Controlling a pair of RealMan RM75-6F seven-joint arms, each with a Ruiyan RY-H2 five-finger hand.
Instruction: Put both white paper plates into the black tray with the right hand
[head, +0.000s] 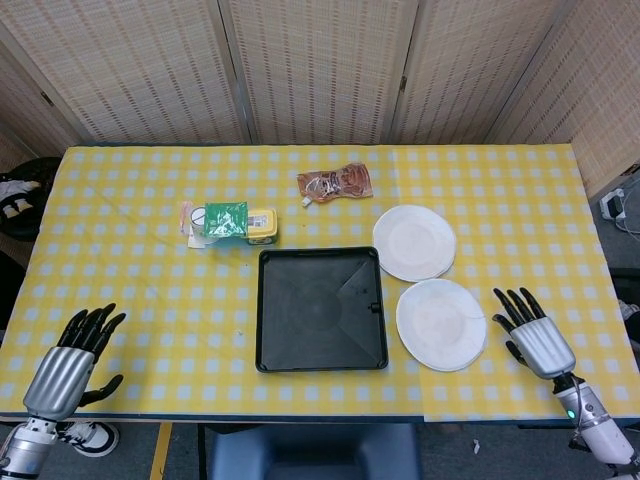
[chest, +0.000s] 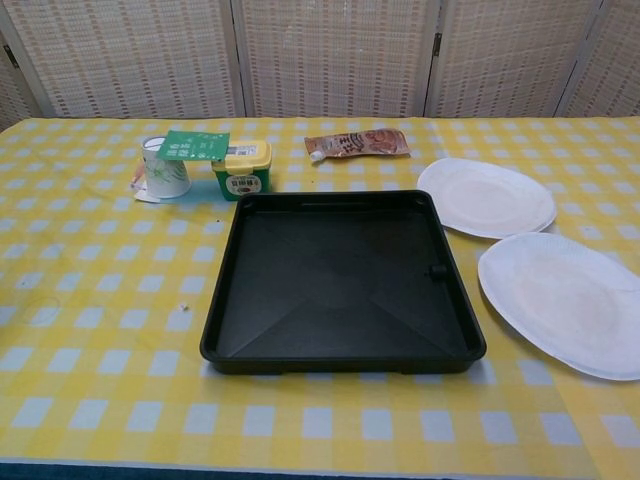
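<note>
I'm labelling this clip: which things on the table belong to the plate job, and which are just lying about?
Part of the job:
near plate
far plate
black tray
right hand, open

Just lying about:
brown pouch
yellow tub
white cup
green packet
left hand, idle

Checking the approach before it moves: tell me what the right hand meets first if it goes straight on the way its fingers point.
Probably the nearer white paper plate: the right hand points up-left, fingertips beside its rim; height unclear.

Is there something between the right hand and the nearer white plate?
No. In the head view, only bare checked tablecloth separates the right hand from the nearer white plate.
</note>
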